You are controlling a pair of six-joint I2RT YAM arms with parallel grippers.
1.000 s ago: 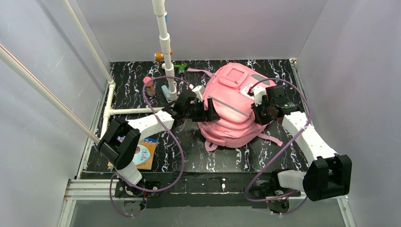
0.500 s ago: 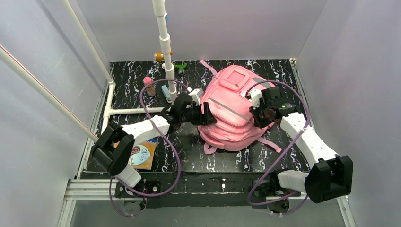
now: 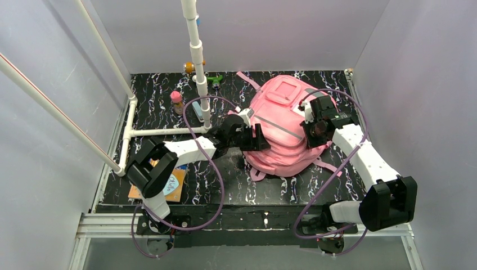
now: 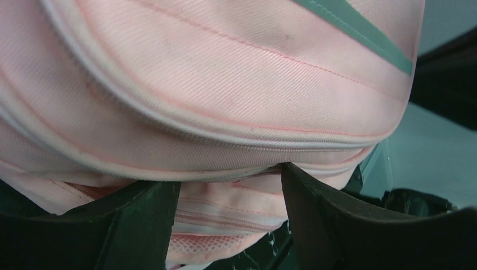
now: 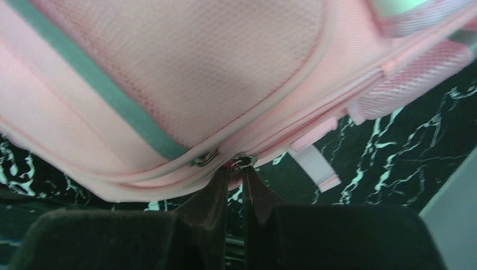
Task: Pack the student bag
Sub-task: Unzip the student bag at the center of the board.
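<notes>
A large pink student bag (image 3: 279,115) lies on a black marbled table (image 3: 270,188), right of centre in the overhead view. The left gripper (image 3: 257,138) presses into its left side. In the left wrist view its jaws stand wide, with bag fabric and a zip seam bulging between the fingers (image 4: 329,219). The right gripper (image 3: 311,130) is at the bag's right edge. Its jaws are closed to a thin slit, pinching a metal zip pull (image 5: 243,162).

At lower left, the left arm half covers an orange card (image 3: 170,184) with writing that looks like "Hello". Small items at upper left, among them a pink-capped bottle (image 3: 176,102), are too small to read.
</notes>
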